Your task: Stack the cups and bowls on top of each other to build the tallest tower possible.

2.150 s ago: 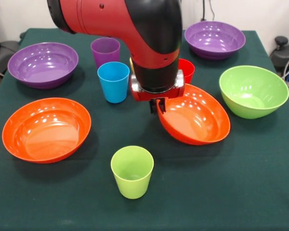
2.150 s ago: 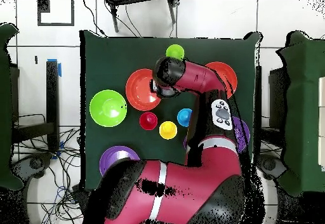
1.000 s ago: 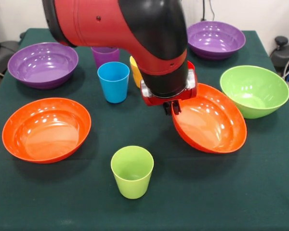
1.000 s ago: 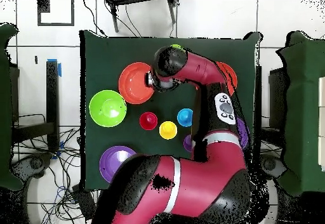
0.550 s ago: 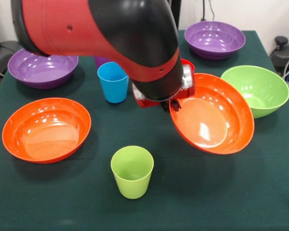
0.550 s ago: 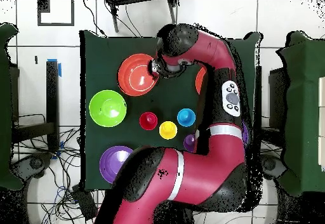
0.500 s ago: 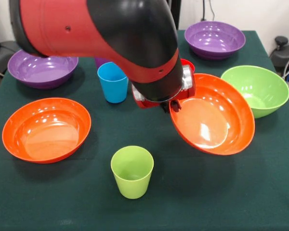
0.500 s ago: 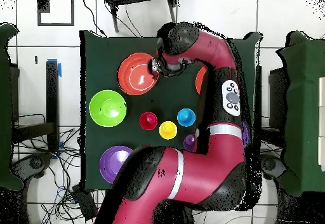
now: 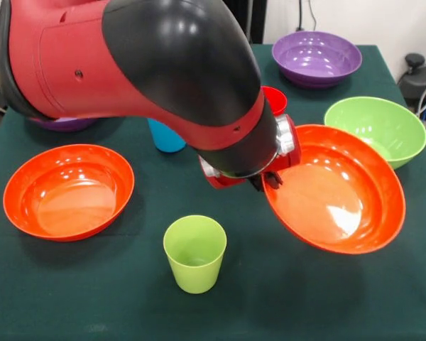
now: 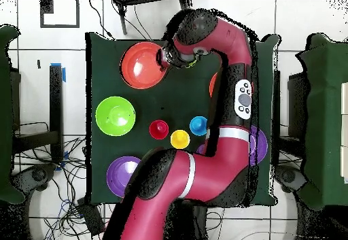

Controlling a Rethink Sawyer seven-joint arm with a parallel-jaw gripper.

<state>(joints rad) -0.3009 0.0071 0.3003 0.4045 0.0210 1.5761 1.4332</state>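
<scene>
My gripper (image 9: 270,180) is shut on the near-left rim of an orange bowl (image 9: 337,192) and holds it tilted above the table, right of the upright light green cup (image 9: 194,253). In the overhead view the gripper (image 10: 165,58) holds the same bowl (image 10: 143,65) near the table's far edge; the arm hides the light green cup there. The second orange bowl (image 9: 67,190) rests at the left. The red cup (image 9: 275,98) and blue cup (image 9: 163,137) show partly behind the arm. The yellow cup (image 10: 179,139) shows only from overhead. No stack stands.
A light green bowl (image 9: 375,129) sits just behind the held bowl. A purple bowl (image 9: 316,57) is at the back right. Another purple bowl (image 10: 126,171) is mostly hidden by the arm in the front view. The arm spans the table's middle.
The gripper has carried the orange bowl higher and toward the table's front edge, further from the red cup. The bowl looms larger and stays tilted. Nothing else moved.
</scene>
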